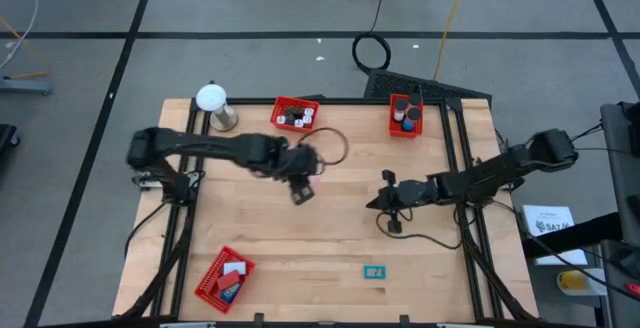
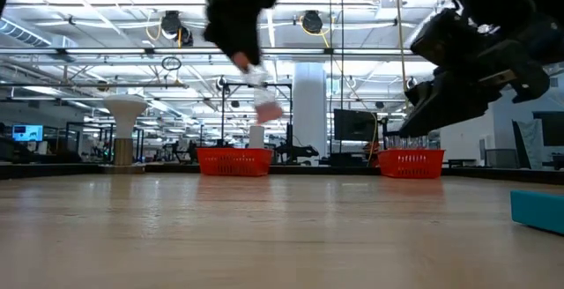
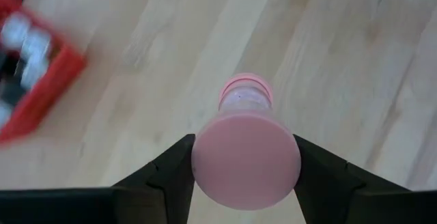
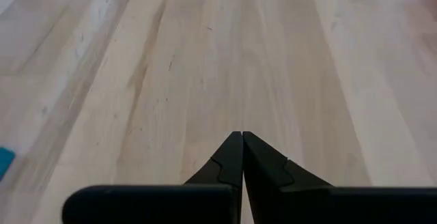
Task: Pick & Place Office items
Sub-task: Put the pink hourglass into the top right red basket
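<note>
I have the left gripper [image 3: 244, 176] clamped on a small clear bottle with pink ends [image 3: 246, 157], held between its two fingers [image 3: 167, 173] above the bare wood of the table [image 1: 330, 238], close to table centre and toward ten o'clock from it in the high view. The red tray [image 1: 295, 114] with small dark and white items sits near, at twelve o'clock from the gripper. A second red tray [image 1: 405, 115] stands at the table's one o'clock, a third [image 1: 223, 278] at seven. A teal piece [image 1: 375, 273] lies flat at five o'clock. My right gripper [image 4: 242, 157] hangs pinched tight and empty, at three o'clock from centre.
</note>
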Available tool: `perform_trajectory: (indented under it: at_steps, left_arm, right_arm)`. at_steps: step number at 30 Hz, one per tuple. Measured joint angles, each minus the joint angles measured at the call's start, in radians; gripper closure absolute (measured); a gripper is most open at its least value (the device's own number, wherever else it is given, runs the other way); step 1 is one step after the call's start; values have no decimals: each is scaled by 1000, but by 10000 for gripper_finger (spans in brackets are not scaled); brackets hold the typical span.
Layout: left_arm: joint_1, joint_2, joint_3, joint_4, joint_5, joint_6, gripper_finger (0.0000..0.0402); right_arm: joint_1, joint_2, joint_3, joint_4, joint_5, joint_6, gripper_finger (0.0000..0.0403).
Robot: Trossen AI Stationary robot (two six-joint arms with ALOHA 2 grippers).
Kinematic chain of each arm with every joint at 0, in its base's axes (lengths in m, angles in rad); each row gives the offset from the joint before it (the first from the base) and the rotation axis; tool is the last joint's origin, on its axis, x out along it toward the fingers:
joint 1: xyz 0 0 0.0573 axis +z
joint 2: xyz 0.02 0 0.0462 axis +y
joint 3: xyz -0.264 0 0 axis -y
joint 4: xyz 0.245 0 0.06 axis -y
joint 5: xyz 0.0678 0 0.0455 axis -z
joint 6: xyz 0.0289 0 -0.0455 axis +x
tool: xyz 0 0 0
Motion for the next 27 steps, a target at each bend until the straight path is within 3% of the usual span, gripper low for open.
perform_trajectory:
  at_steps: [7,14,27]
  left_arm:
    - [77,233,202,16,81,214,199]
    - [99,405,333,38,152,320,199]
    - [107,468,368,37,192,341,199]
  right_arm:
    - [0,-133,-107,19,28,25,402]
    - [0,-186,-139,20,48,33,403]
    - [-3,-186,-139,27,48,33,403]
